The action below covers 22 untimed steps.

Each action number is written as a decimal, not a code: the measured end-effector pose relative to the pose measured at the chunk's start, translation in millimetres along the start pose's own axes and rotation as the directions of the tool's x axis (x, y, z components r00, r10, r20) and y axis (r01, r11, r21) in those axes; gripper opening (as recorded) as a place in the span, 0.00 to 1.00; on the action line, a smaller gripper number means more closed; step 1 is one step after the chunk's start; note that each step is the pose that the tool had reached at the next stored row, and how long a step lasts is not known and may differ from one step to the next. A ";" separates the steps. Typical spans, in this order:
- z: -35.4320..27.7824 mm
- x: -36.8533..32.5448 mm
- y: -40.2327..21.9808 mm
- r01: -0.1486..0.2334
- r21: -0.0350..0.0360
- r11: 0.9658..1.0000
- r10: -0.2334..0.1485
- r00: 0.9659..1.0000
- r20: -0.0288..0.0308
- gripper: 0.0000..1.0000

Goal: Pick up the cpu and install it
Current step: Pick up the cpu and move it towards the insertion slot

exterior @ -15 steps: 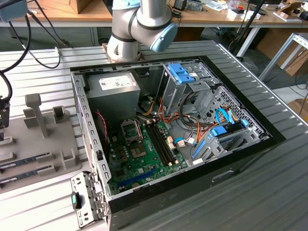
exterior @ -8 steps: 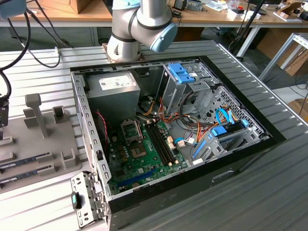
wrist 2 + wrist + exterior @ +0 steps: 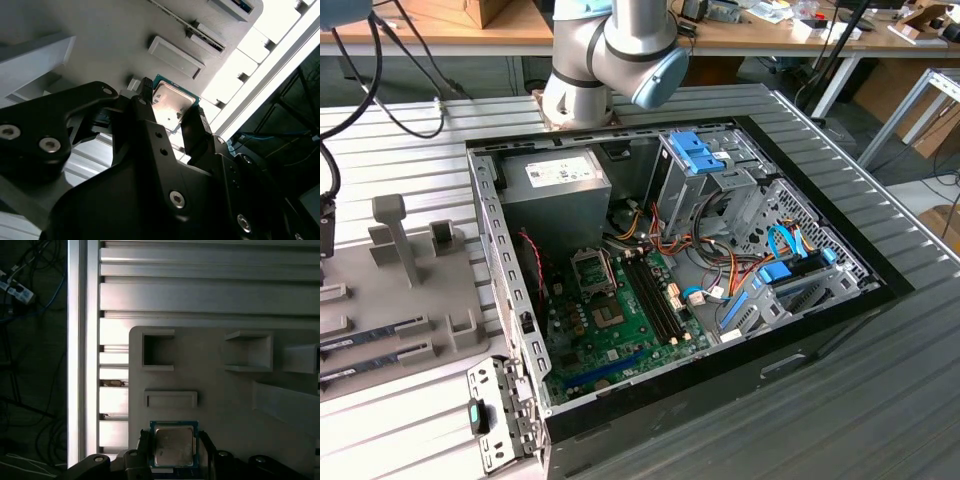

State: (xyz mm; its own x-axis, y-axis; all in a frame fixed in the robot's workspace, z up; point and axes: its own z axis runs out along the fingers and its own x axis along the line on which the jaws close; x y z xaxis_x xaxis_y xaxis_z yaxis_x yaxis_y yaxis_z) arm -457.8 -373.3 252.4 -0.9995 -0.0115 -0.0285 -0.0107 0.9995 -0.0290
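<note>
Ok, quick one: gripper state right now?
Gripper: at the cpu, which is lifted off the grey tray; it is shut on the cpu.

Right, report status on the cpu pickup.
Pincer astride the cpu, gripping it. Cpu lifted off the grey holder plate. Nothing seen blocking it.
</note>
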 end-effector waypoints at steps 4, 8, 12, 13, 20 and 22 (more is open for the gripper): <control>-2.8 -0.1 -0.1 0.000 0.000 1.000 0.000 1.000 0.000 0.47; -5.4 -0.2 -0.2 0.000 -0.001 1.000 0.000 1.000 0.000 0.47; -7.9 -0.2 -0.2 0.000 -0.001 1.000 0.000 1.000 0.000 0.47; -8.6 -0.3 -0.3 0.000 -0.001 1.000 0.000 1.000 0.000 0.47; -12.4 -0.4 -0.4 0.000 -0.002 1.000 0.000 1.000 0.000 0.47; -13.9 -0.4 -0.4 0.000 -0.002 1.000 0.000 1.000 0.000 0.47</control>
State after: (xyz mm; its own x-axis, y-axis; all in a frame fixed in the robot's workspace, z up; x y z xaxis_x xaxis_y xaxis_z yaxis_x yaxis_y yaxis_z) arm -457.7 -373.4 266.3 -0.9995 -0.0115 -0.0286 -0.0107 0.9996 -0.0272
